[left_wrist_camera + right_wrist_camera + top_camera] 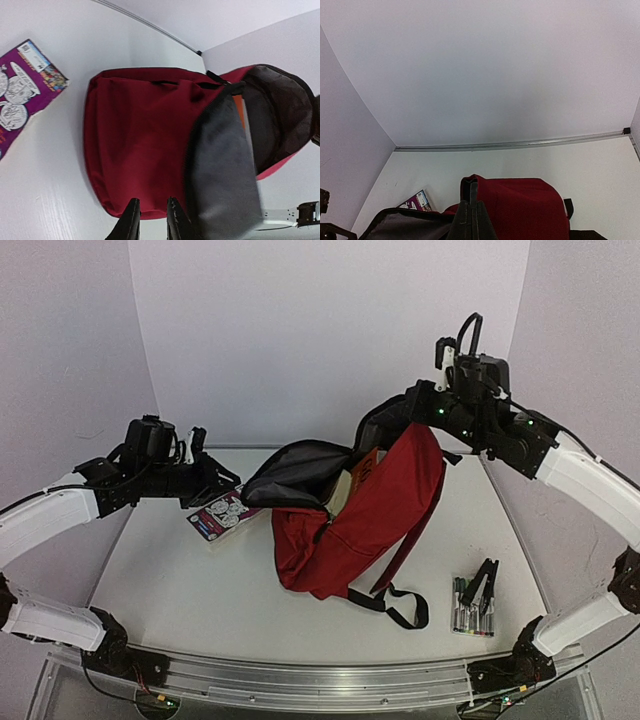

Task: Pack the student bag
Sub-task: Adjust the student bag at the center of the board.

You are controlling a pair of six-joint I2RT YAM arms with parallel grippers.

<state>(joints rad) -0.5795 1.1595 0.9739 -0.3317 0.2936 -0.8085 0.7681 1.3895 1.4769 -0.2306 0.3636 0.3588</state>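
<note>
"Writing anywhere on the table (pixel 200 590) that you can read?"

"None that I can make out. The book (pixel 25 85) lying flat at the far left has a purple cover with cartoon drawings and a pale label at one corner, but its lettering is too small. An orange item (pixel 365 468) poking out of the bag's mouth carries dark marks that are just as unreadable. The marker pack (pixel 472 605) at the near right shows no words either, and something black, shaped like a clip, lies across it."

"Where is the student bag (pixel 350 530)?"

"In the middle of the table, bottom resting on the surface, top lifted toward the far right. Its main compartment gapes open toward the left, with the black lining showing."

"What lifts it?"

"The right gripper (pixel 471 202). Its jaws are clenched on the top edge of the bag, where red fabric meets a black strip."

"And the left gripper (pixel 152 200)?"

"It hovers at the left, above the book and just beside the bag's open flap. Its fingers (pixel 133 220) stand a narrow gap apart, with nothing between them, and I see them touching nothing."
</note>
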